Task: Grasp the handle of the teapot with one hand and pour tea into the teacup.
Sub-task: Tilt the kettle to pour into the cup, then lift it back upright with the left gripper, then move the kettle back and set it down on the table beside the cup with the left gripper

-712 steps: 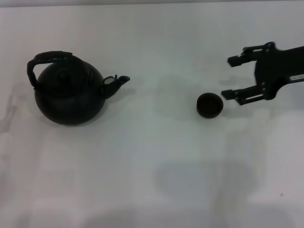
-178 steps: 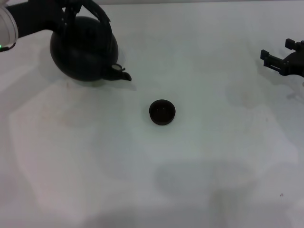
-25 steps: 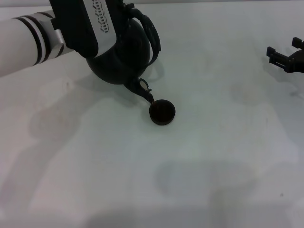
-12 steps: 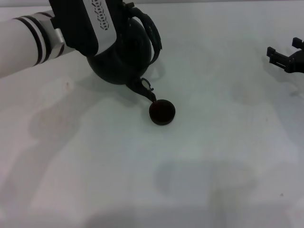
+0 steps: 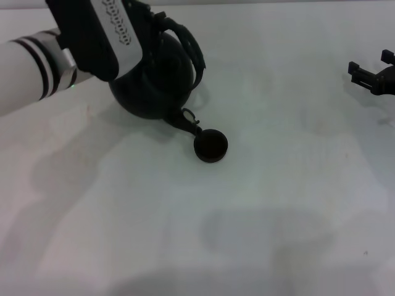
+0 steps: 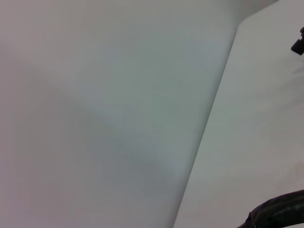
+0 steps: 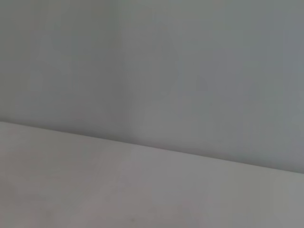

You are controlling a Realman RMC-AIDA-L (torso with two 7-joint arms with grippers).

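The matte-black teapot hangs tilted above the table, its short spout pointing down at the rim of the teacup. The teacup is small, round and black, and stands on the table. My left gripper is shut on the arched handle at the pot's top, mostly hidden behind the white and black wrist. A piece of that rough handle shows in the left wrist view. My right gripper is parked at the far right edge, open and holding nothing.
The white table stretches in front of and to the right of the teacup. A pale wall rises behind the table's far edge. My left forearm crosses the upper left corner.
My left arm and the teapot have moved up and to the right and the spout now slopes down at the teacup's rim. The teacup has shifted left, and the right gripper has moved down and further right.
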